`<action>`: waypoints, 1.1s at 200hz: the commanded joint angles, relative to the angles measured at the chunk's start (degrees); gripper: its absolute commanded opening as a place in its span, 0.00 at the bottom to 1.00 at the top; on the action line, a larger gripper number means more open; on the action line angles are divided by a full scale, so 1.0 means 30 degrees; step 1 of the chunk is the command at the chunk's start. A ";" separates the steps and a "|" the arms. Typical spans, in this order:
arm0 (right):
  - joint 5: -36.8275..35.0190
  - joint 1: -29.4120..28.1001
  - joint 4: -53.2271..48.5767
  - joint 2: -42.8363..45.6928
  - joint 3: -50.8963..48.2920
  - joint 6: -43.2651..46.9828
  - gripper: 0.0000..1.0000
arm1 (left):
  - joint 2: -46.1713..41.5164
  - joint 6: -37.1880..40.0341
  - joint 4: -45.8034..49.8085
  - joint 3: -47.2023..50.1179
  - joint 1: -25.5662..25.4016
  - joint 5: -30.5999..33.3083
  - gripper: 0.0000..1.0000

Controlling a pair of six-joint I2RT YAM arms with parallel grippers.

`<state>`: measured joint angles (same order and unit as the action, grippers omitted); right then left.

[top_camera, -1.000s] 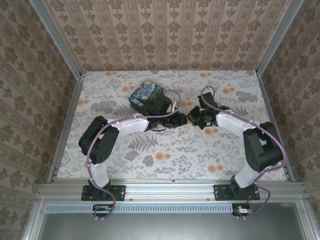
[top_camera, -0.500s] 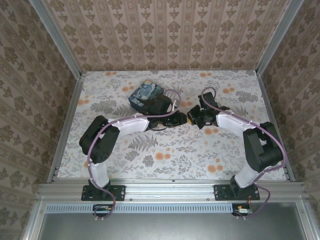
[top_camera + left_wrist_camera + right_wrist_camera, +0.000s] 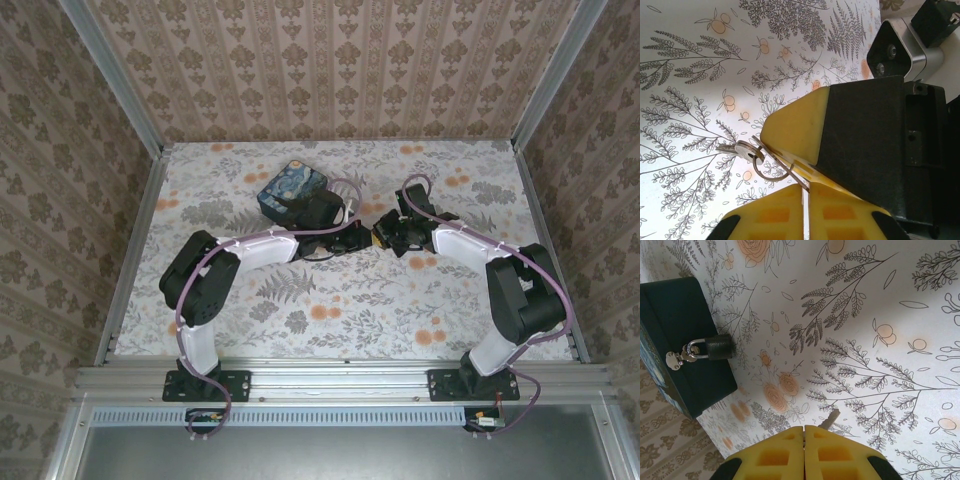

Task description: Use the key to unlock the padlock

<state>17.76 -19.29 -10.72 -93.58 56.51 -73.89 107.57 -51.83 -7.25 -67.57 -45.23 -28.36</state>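
Where the arms meet mid-table in the top view, the left gripper (image 3: 366, 239) and right gripper (image 3: 384, 235) almost touch, with the box (image 3: 290, 190) just behind the left arm. From the left wrist, its pads (image 3: 840, 215) are clenched on an edge-on key (image 3: 798, 179), and a ring (image 3: 767, 173) and second key (image 3: 737, 149) hang off it. From the right wrist, the right pads (image 3: 775, 455) are pressed together on a key tip (image 3: 829, 419). The padlock (image 3: 715, 347) hangs from the box's hasp, well apart.
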 commanded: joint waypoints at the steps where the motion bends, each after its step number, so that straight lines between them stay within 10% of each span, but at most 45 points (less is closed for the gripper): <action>1: 0.0177 -0.0252 -0.0889 0.0690 0.0250 0.0035 0.07 | 0.0169 0.0223 0.0202 0.0249 0.0390 0.0269 0.03; 131: -0.0789 -0.0251 -0.1518 0.0933 0.0133 0.1025 0.13 | -0.0611 0.0491 -0.0142 0.1034 0.1019 -0.0402 0.00; 164: -0.0406 0.0387 -0.1356 0.1094 0.0236 0.3850 0.31 | -0.1038 0.1072 0.0194 0.1064 0.1089 -0.1283 0.00; 220: 0.6762 0.3502 0.3633 0.2043 -0.1906 1.1694 0.44 | -0.1749 0.3210 0.0851 0.1076 0.2396 -0.6276 0.00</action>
<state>26.06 -10.96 -6.90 -89.62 53.32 -51.96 104.47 -46.44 -5.41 -64.51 -39.97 -37.78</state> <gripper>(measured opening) 0.440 0.045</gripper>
